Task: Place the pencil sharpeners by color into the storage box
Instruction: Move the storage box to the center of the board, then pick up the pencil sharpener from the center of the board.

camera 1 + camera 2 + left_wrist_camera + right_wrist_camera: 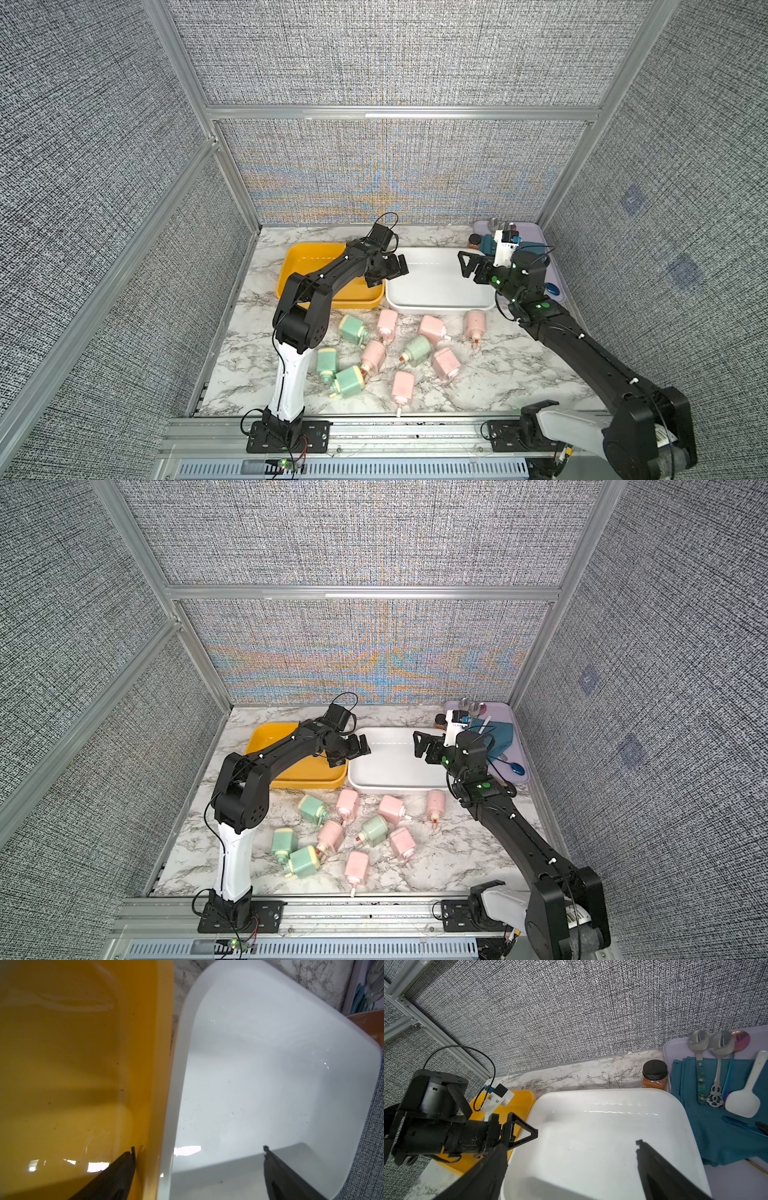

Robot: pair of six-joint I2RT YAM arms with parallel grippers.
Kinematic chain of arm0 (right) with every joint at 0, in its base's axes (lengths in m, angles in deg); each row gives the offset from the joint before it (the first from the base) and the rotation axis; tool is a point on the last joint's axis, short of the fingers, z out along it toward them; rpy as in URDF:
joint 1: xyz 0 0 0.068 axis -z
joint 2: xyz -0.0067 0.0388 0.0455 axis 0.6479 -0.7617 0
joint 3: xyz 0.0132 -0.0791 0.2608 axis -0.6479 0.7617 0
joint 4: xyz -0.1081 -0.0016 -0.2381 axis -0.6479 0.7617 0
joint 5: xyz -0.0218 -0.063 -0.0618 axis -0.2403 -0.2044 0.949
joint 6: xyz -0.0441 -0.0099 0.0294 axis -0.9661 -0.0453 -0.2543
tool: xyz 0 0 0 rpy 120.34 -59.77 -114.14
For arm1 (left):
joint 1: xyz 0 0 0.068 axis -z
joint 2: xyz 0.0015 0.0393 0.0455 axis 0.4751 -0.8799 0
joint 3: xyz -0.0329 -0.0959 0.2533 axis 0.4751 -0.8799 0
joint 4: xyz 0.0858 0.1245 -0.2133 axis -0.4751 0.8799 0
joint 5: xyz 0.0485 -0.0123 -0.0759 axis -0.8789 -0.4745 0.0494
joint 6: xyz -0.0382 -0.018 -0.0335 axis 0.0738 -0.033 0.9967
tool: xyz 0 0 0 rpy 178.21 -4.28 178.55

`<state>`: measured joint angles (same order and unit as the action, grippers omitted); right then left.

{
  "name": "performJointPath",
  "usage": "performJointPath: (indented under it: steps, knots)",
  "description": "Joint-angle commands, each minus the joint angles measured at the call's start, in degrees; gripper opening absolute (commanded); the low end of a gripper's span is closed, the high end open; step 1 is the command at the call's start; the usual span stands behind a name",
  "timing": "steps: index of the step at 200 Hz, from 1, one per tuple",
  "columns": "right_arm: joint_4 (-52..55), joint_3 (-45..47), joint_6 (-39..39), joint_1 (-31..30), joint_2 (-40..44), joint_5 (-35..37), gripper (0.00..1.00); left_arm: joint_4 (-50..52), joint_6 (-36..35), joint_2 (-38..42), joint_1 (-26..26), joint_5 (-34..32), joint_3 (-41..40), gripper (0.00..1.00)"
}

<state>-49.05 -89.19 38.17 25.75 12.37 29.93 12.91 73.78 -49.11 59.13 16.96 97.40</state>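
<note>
Where the marble table (519, 374) fills the lower half of both top views, a yellow bin (332, 302) and a white bin (436, 309) sit side by side just below frame centre. Over their adjoining rims hangs the left gripper (390, 272), jaws spread wide with nothing between them. The right gripper (471, 268) hangs over the white bin's right end, jaws likewise apart. Lower down, 6 pink pencil sharpeners (432, 328) and 4 green pencil sharpeners (417, 350) lie scattered on the table, all outside both bins. Right of centre, a spice jar (475, 241) stands just beside the white bin's far corner.
</note>
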Motion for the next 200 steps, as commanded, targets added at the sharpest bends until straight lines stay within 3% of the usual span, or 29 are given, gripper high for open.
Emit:
performJointPath:
  steps: [1, 81, 162, 200]
  knots:
    - [-0.11, 0.38, -0.44, -0.04, 0.39, 0.06, 0.99, -0.89, 1.54, -0.05, 0.28, 0.18, 0.6, 0.99]
    - [2.28, 0.9, -1.34, -0.05, 0.71, 1.76, 0.99, -0.89, 2.2, 1.94, 0.35, -1.37, 0.12, 0.99]
    - [16.29, 7.24, -0.59, -0.04, 7.73, 10.43, 0.99, -4.24, -9.45, 9.92, 0.37, -7.8, -5.37, 0.99]
    - [23.28, 9.69, 1.59, -0.44, 10.29, 9.11, 0.99, -12.01, -13.81, 15.12, 0.52, -4.55, -11.99, 0.99]
